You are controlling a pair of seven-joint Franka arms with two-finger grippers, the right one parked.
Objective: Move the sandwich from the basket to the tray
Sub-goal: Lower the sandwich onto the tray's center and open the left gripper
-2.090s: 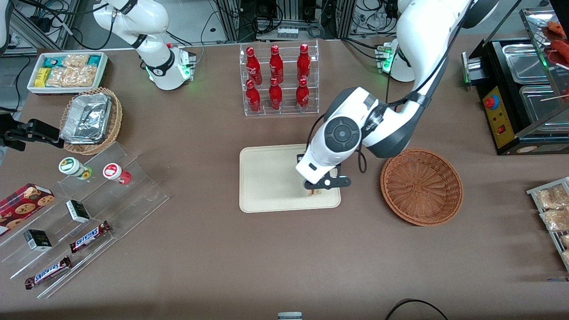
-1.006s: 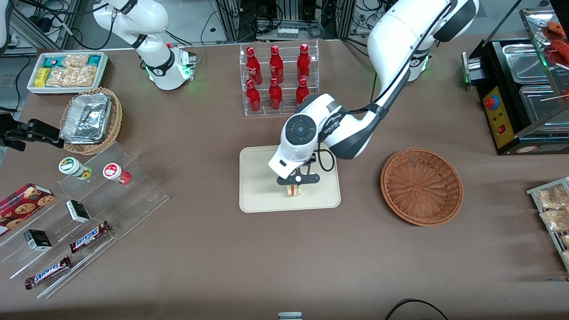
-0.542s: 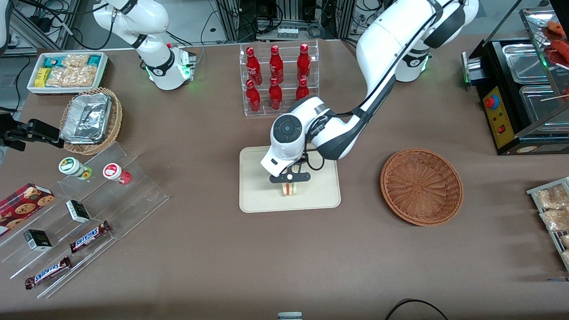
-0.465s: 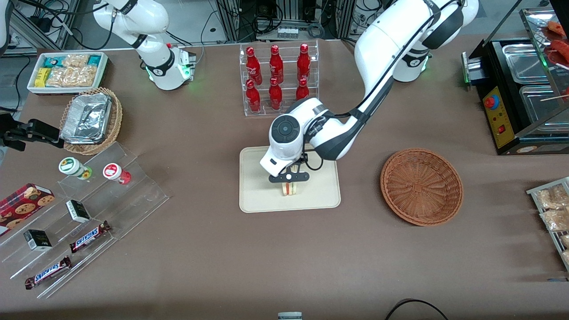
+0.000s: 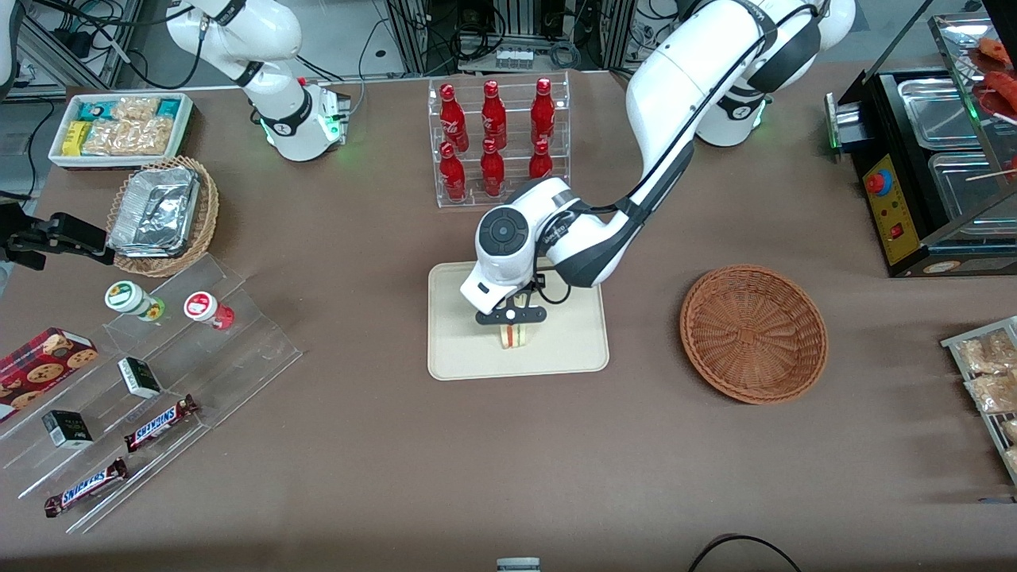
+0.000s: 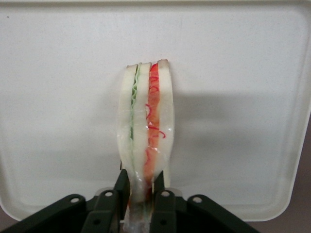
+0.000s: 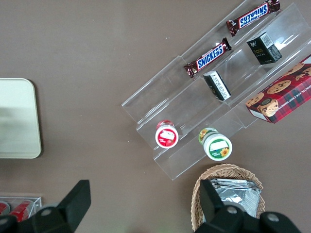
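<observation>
The left gripper (image 6: 142,187) pinches the sandwich (image 6: 146,136) on edge over the tray (image 5: 461,349), well apart from the empty basket (image 5: 753,334); it should lower until bread touches, then open gently so it doesn't topple

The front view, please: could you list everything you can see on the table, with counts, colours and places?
sandwich: one, white with red and green layers, over the tray, in the gripper
tray: one, cream, mid-table
basket: one, reddish-brown, beside the tray, toward the working arm's end
bottles: six, red, in a clear rack farther from the camera than the tray
foil containers: silver, in a light wicker basket toward the parked arm's end
Snickers bars: two, brown, on a clear stepped stand
gripper: black, shut on the sandwich above the tray
</observation>
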